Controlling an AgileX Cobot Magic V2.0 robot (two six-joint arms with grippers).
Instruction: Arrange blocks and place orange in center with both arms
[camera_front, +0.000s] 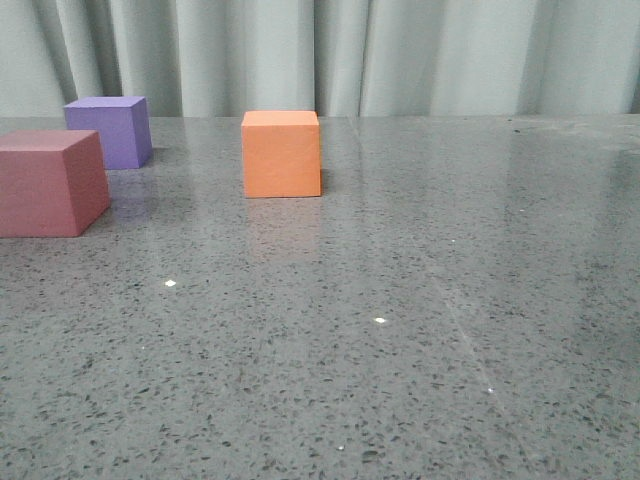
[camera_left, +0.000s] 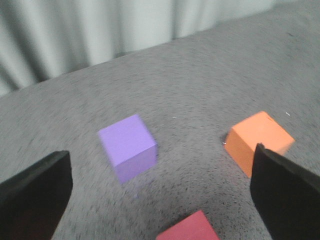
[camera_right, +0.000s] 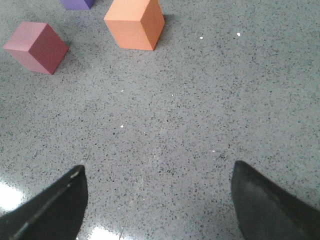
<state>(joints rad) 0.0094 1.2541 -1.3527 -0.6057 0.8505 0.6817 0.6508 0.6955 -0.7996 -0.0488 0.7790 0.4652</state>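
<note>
Table (camera_front: 420, 330): grey speckled stone, glossy, with a pale curtain (camera_front: 400, 50) behind its far edge.
Orange block (camera_front: 281, 153): stands flat on the table, a little left of the middle in the front view, apart from the other two.
Purple block (camera_front: 110, 130): far left, near the table's back edge, resting flat.
Red block (camera_front: 50, 183): pinkish-red, at the left edge of the front view, nearer the camera than the purple one and just beside it; whether they touch is hard to tell.
Left gripper (camera_left: 160, 200): jaws spread wide, holding nothing; it hangs above the three blocks, the purple one between the fingers in its slightly blurred view.
Right gripper (camera_right: 157, 205): jaws wide apart and empty, over bare table, with the orange and red blocks well ahead of it.
</note>
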